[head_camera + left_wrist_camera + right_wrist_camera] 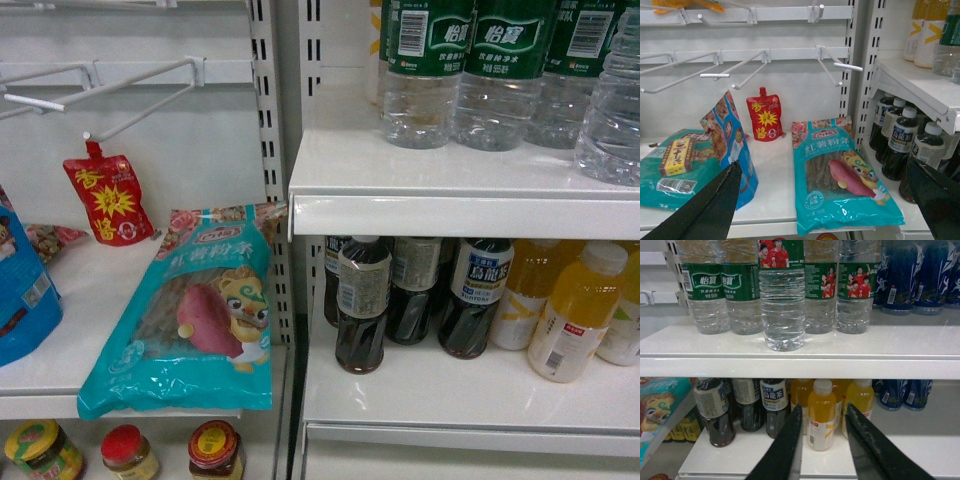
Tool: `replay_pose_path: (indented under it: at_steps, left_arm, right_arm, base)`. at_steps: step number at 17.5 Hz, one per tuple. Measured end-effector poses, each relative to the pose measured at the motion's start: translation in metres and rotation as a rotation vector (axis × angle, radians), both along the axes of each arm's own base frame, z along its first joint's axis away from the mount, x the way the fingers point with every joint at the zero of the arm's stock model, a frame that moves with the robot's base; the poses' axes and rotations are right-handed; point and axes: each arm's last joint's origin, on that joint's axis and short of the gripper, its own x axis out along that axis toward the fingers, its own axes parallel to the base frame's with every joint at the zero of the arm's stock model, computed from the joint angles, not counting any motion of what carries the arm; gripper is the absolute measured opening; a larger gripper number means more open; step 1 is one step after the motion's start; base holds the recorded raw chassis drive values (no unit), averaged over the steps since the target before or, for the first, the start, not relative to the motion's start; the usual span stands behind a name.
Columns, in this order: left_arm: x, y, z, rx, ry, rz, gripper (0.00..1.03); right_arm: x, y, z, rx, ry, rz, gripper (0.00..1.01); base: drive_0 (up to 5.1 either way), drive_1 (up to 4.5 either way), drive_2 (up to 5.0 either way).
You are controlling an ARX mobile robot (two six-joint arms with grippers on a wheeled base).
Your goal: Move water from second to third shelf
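Several water bottles (pixel 498 75) with green labels stand in a row on the upper white shelf (pixel 450 185). In the right wrist view one water bottle (pixel 783 305) stands ahead of the row, near that shelf's front edge (pixel 800 360). My right gripper (pixel 823 408) is open and empty, below that shelf and level with the shelf underneath (pixel 920 445), its fingers framing a yellow drink bottle (pixel 821 415) farther back. My left gripper (pixel 823 163) is wide open and empty, in front of the left bay. Neither gripper shows in the head view.
Dark tea bottles (pixel 362 305) and yellow drinks (pixel 575 315) fill the lower shelf. Blue bottles (pixel 912 275) stand right of the water. The left bay holds a teal noodle packet (pixel 200 315), a red pouch (pixel 108 200), a blue bag (pixel 727 145) and metal hooks (pixel 840 65). Jars (pixel 213 450) sit below.
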Motion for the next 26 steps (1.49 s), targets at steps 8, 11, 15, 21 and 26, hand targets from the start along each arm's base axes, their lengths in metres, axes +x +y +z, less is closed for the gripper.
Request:
replay_pose_path:
  at_steps: [8,11,15,21,26]
  left_arm:
    - [0.0,0.0,0.0,0.0,0.0,0.0,0.98]
    - [0.0,0.0,0.0,0.0,0.0,0.0,0.98]
    - [0.0,0.0,0.0001,0.0,-0.001,0.0,0.98]
    - [0.0,0.0,0.0001,0.0,-0.001,0.001,0.98]
    - [0.0,0.0,-0.0001,0.0,0.001,0.0,0.98]
  right_arm:
    - [0.0,0.0,0.0,0.0,0.0,0.0,0.98]
    - [0.0,0.0,0.0,0.0,0.0,0.0,0.98]
    - [0.0,0.0,0.0001,0.0,-0.002,0.0,0.98]
    - [0.0,0.0,0.0,0.0,0.0,0.0,0.98]
    - [0.0,0.0,0.0,-0.002,0.0,0.001,0.98]
  base:
    - [0.0,0.0,0.0]
    - [0.0,0.0,0.0]
    - [0.0,0.0,0.0]
    - [0.0,0.0,0.0]
    - [0.0,0.0,0.0]
